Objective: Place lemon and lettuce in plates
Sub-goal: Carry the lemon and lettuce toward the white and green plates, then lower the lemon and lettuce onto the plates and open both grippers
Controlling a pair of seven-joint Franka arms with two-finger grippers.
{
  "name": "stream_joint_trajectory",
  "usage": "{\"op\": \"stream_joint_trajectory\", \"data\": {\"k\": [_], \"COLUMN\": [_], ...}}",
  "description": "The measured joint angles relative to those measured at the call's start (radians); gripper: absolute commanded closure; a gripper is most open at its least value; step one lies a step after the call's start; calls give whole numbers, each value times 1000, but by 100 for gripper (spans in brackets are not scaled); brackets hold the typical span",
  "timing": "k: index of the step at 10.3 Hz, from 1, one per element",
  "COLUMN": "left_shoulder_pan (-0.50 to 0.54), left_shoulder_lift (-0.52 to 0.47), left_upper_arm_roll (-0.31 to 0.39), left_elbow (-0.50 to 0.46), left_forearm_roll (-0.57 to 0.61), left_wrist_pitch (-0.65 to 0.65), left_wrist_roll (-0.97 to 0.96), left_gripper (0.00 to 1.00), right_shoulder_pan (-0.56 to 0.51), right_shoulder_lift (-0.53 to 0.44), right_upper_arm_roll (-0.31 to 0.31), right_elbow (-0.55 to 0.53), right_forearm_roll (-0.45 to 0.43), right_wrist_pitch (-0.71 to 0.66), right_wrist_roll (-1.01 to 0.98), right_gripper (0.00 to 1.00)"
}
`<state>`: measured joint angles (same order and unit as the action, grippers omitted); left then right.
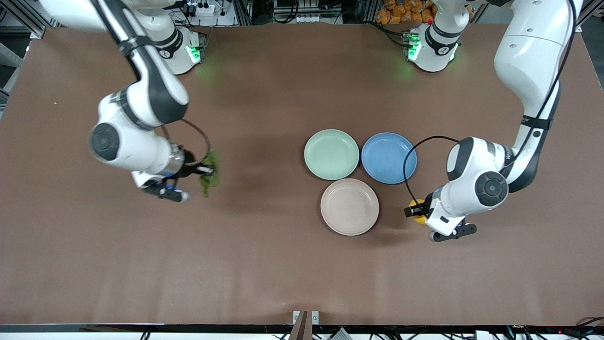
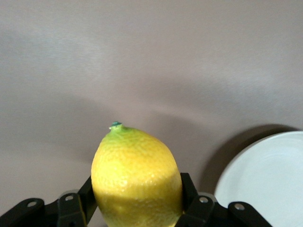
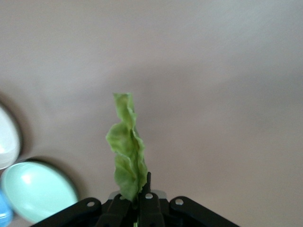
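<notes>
My left gripper (image 1: 415, 211) is shut on the yellow lemon (image 1: 417, 209) and holds it over the bare table, beside the pinkish-white plate (image 1: 349, 206). In the left wrist view the lemon (image 2: 136, 177) sits between the jaws of that gripper (image 2: 137, 205), with the plate's rim (image 2: 265, 184) close by. My right gripper (image 1: 200, 171) is shut on the green lettuce leaf (image 1: 211, 174) over the bare table toward the right arm's end. In the right wrist view the lettuce (image 3: 125, 151) stands up from the shut gripper (image 3: 140, 205). The mint green plate (image 1: 331, 154) is empty, as is the pinkish-white one.
A blue plate (image 1: 389, 157) sits touching the mint plate, toward the left arm's end. The right wrist view shows the mint plate (image 3: 38, 189) and the pinkish-white plate's edge (image 3: 7, 142) off to one side. The brown tabletop (image 1: 264, 255) surrounds them.
</notes>
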<state>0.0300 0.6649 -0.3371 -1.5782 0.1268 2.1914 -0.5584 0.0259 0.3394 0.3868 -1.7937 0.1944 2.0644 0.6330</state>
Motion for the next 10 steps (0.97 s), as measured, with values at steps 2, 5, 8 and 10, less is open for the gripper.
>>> {"op": "stream_joint_trajectory", "data": {"k": [2,5,8,10], "left_shoulder_pan": [-33,-111,-186,-212], "left_shoulder_lift": [15,36,65,76], "left_upper_arm_roll": [-1,-3,7,16], "left_elbow": [1,2,3,4], "left_forearm_roll": [-4,-6,-6,-6], "left_wrist_pitch": [45,84,152,163], "left_wrist_roll": [-72,-183,-266,-292], "left_gripper": [100,100,65,0], "right_shoulder_pan": [49,239,391,470], "right_shoulder_lift": [13,51,161,257], "right_upper_arm_roll": [80,90,87,72], "right_elbow": [-1,-4,-5,52], "right_forearm_roll": [1,-6,-150,-276], "right_wrist_pitch": [91,231,418,472], "right_wrist_roll": [188,424,683,859], "right_gripper": [100,100,100,1]}}
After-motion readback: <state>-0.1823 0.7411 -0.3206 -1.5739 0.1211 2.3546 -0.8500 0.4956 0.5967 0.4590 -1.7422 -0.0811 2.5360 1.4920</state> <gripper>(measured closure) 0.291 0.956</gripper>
